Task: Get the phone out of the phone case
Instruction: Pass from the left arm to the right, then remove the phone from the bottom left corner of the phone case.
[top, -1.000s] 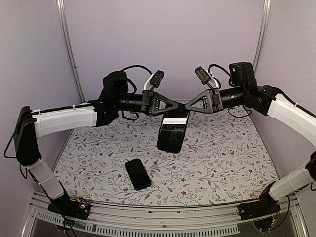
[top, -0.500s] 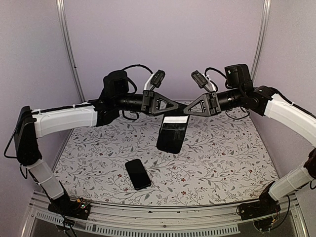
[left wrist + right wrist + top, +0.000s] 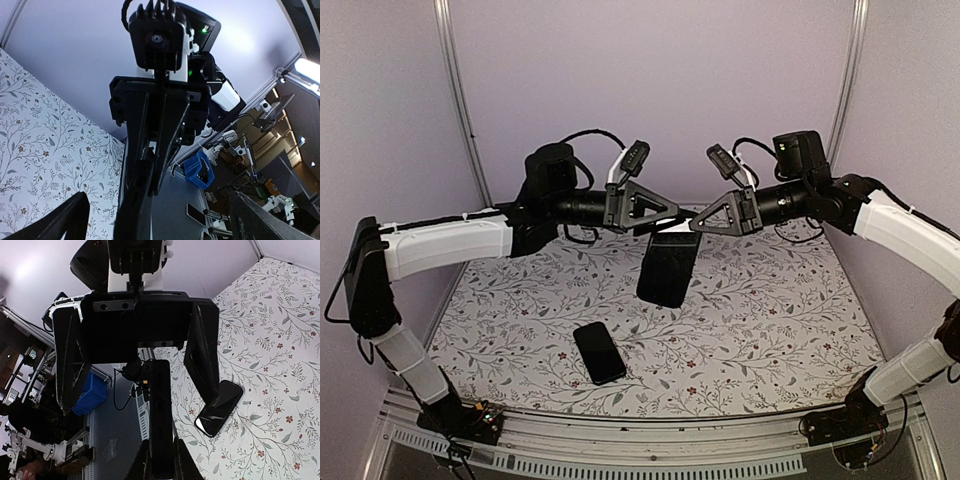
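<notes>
The black phone lies flat on the floral table, near the front and left of centre; the right wrist view also shows the phone. The dark phone case hangs in the air above the table's middle. My right gripper is shut on its upper edge. From the right wrist the phone case shows edge-on, pinched in the right gripper. My left gripper faces it with jaws spread wide on either side of the case top, not touching. In the left wrist view the left gripper is open.
The floral table cover runs to the purple back wall, with frame posts at both back corners. A blue bin stands off the table, beyond its edge. Both arms meet tip to tip above the table's middle.
My left gripper has opened and let go of the phone case. My right gripper has shut on the case, and now holds it alone. The phone on the table has not moved.
</notes>
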### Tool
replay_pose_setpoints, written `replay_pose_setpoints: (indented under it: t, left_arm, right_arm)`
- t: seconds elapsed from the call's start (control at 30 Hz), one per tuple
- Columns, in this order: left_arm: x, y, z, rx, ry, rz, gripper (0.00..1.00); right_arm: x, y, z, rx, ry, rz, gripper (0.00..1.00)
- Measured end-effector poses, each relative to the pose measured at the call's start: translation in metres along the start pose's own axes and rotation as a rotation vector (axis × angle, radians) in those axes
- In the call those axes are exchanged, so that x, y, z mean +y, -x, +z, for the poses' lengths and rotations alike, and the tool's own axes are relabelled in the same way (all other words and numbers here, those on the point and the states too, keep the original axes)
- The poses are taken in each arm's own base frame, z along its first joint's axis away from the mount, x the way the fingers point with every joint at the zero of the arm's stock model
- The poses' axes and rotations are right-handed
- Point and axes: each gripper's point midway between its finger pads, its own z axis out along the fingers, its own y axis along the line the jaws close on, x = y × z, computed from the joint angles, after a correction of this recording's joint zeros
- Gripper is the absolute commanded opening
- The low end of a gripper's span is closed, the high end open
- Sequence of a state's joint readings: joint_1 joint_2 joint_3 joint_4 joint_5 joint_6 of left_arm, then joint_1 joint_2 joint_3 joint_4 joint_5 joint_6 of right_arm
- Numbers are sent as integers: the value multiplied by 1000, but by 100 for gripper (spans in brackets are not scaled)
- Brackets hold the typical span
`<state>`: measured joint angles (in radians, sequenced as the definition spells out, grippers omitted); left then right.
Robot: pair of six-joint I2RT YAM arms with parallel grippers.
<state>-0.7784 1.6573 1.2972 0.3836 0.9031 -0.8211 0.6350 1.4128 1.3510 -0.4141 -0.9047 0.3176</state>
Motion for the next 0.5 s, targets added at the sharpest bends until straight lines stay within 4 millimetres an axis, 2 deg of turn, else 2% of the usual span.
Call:
replay_pose_setpoints:
  t: [0.2,0.33,0.5]
  left_arm:
    - [-5,-5,-30,-48,41,30,93]
    - [-14,-11,-50,-81,51,73,80]
    - [-26,-19,-62,-104,34,116,62]
  right_arm:
    - [4,15,-9,-68,-48,-27,0]
    - [22,33,-20,-148,-36,-69,0]
    - [47,52,-34,-236,2,-118,0]
